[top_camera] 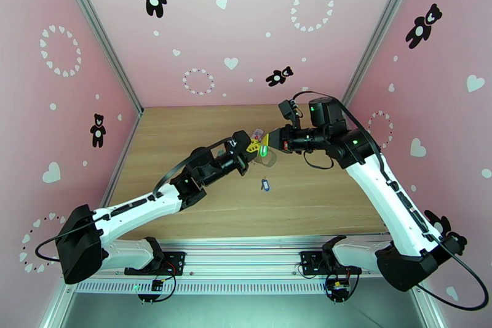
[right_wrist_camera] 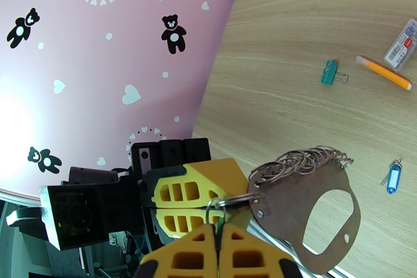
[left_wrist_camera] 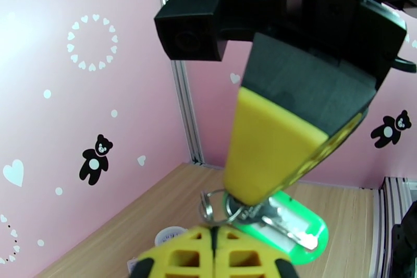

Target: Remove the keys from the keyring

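Together, left pincer (left_wrist_camera: 213, 240), right pincer (right_wrist_camera: 216, 234) clamped on keyring (right_wrist_camera: 292, 208), blue key (right_wrist_camera: 393, 177) lying apart (green key (left_wrist_camera: 294, 228) clearest left-wrist).

Green key (left_wrist_camera: 313, 224), blue key (right_wrist_camera: 393, 177), brown keyring (right_wrist_camera: 284, 206), pink bear-print walls (top_camera: 215, 28).

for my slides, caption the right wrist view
Left gripper and right gripper pinch the keyring over the table; a blue key lies loose.

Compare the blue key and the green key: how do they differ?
The blue key lies on the table, loose; the green key is up in the air, pinched by the right gripper. The blue key is off the keyring; the green key sits at its ring, held by the right gripper. Both are small, plastic-headed.
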Robot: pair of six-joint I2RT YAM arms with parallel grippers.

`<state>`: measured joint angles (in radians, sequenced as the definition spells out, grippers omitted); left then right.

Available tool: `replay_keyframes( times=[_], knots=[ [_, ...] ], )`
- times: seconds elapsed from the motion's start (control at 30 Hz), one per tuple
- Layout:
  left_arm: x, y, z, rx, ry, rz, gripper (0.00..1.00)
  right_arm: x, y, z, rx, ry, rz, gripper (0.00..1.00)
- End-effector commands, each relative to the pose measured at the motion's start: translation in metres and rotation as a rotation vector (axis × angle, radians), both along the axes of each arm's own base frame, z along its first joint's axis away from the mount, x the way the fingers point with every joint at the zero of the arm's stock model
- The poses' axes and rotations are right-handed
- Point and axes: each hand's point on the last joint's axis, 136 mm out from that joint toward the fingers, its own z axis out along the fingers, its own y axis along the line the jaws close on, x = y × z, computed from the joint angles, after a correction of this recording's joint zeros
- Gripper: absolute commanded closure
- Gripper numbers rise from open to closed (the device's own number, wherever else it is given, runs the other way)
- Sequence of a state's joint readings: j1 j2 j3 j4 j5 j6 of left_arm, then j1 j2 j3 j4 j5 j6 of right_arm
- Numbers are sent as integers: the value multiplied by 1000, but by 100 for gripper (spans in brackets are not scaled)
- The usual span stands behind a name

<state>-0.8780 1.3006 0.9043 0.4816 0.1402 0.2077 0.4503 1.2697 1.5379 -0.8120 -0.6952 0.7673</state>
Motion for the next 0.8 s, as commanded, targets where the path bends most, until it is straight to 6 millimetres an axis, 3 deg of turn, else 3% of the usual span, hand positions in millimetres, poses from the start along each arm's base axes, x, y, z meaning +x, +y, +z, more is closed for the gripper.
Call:
replay_keyframes(
  times=[0.0, 0.37, 0.43, 0.77],
  knots=[
    [-11, 1, 8, 68, 76, -57, 99, -3, 1, 13, 40, -62, 11, 100],
    [-28, 17, -26, 394, 407, -142, 100, 4, 8, -2, 93, -67, 19, 100],
    [-36, 17, -26, 414, 429, -178, 100, 4, 10, 0, 123, -63, 11, 100],
    [-35, 21, -11, 425, 564, -201, 100, -11, 7, 3, 83, -174, 102, 100]
  ],
)
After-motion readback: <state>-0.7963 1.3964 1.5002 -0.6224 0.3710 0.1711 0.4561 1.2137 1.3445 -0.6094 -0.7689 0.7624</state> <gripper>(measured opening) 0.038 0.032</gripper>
